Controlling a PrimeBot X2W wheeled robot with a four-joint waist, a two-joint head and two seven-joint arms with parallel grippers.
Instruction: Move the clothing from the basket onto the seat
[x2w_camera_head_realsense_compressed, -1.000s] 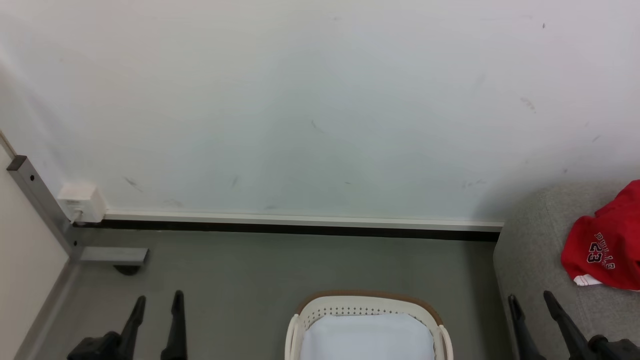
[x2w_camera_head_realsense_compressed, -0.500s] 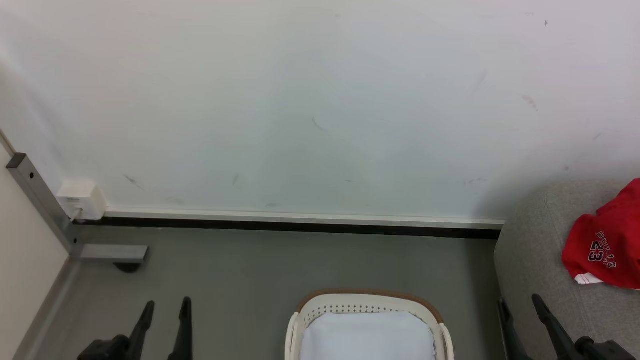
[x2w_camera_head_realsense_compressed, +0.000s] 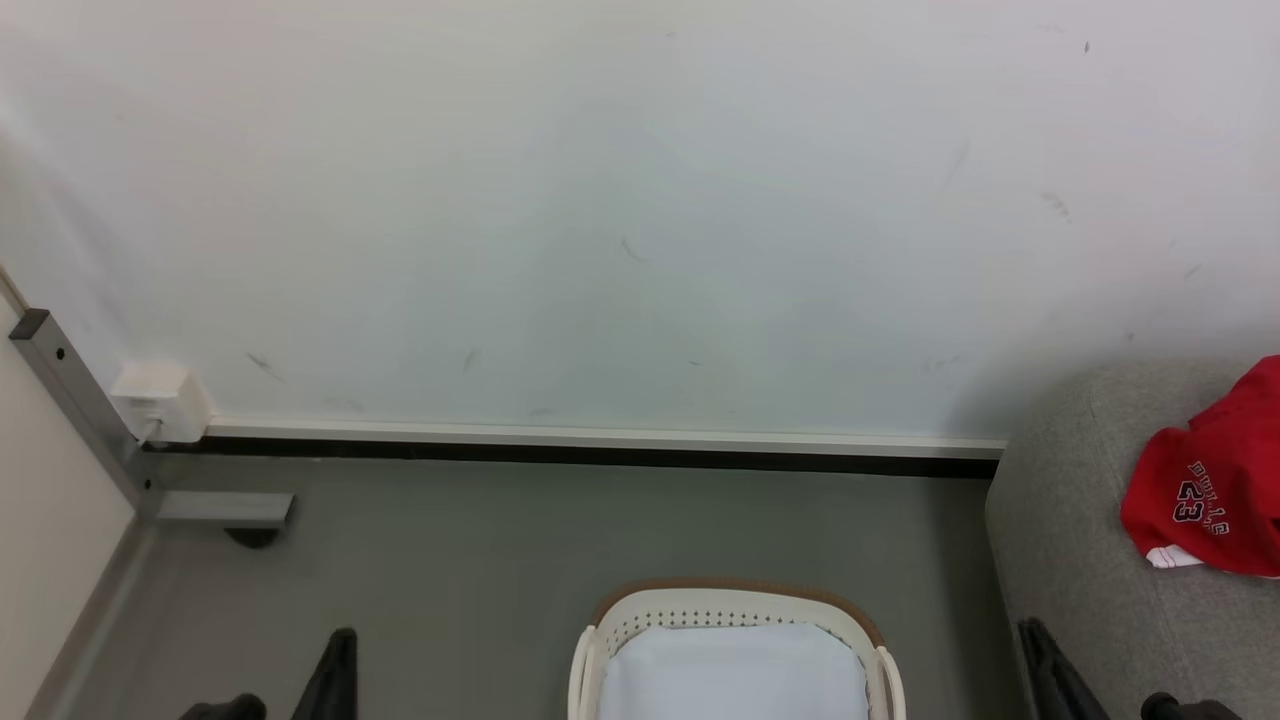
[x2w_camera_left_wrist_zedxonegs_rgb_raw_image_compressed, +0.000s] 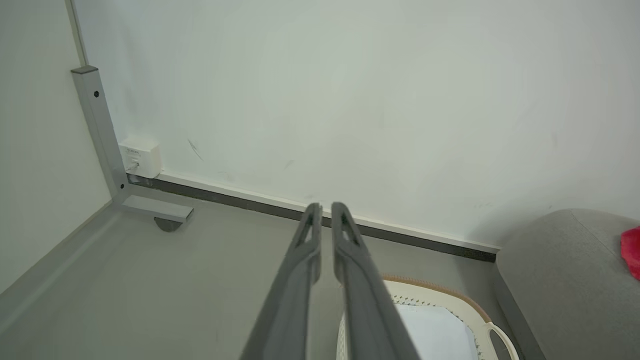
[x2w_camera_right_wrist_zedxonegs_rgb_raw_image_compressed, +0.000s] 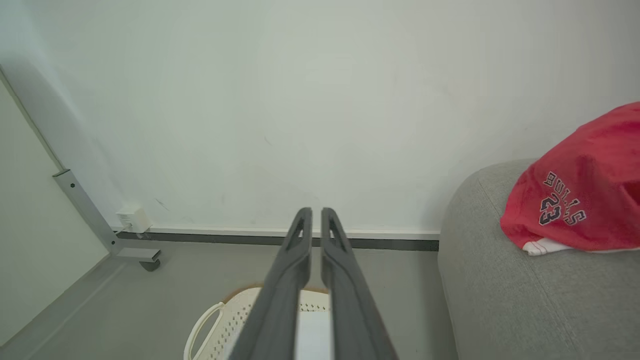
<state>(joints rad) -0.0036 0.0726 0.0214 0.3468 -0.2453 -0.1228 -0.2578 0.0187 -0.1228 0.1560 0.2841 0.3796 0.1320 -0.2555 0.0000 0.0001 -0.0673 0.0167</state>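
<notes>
The clothing, a red jersey (x2w_camera_head_realsense_compressed: 1210, 500) with "23" lettering, lies crumpled on the light-grey seat (x2w_camera_head_realsense_compressed: 1070, 520) at the right; it is also in the right wrist view (x2w_camera_right_wrist_zedxonegs_rgb_raw_image_compressed: 580, 200). The cream basket (x2w_camera_head_realsense_compressed: 735, 597) with a brown rim stands on the floor at bottom centre and holds a pale white-blue cloth (x2w_camera_head_realsense_compressed: 735, 670). My left gripper (x2w_camera_head_realsense_compressed: 340, 640) sits low, left of the basket. In its own wrist view (x2w_camera_left_wrist_zedxonegs_rgb_raw_image_compressed: 326, 206) the fingers are drawn together on nothing. My right gripper (x2w_camera_head_realsense_compressed: 1030, 630) hangs by the seat's front corner, its fingers (x2w_camera_right_wrist_zedxonegs_rgb_raw_image_compressed: 315, 211) likewise together and empty.
A white wall with a dark baseboard (x2w_camera_head_realsense_compressed: 600, 455) runs across the back. A grey metal frame post with a foot (x2w_camera_head_realsense_compressed: 225, 510) and a white wall box (x2w_camera_head_realsense_compressed: 160, 400) stand at the left corner. Grey floor (x2w_camera_head_realsense_compressed: 500, 560) lies between the basket and the wall.
Both grippers have gone from wide open to fingers together. Both have sunk lower in the head view. The jersey and basket have not moved.
</notes>
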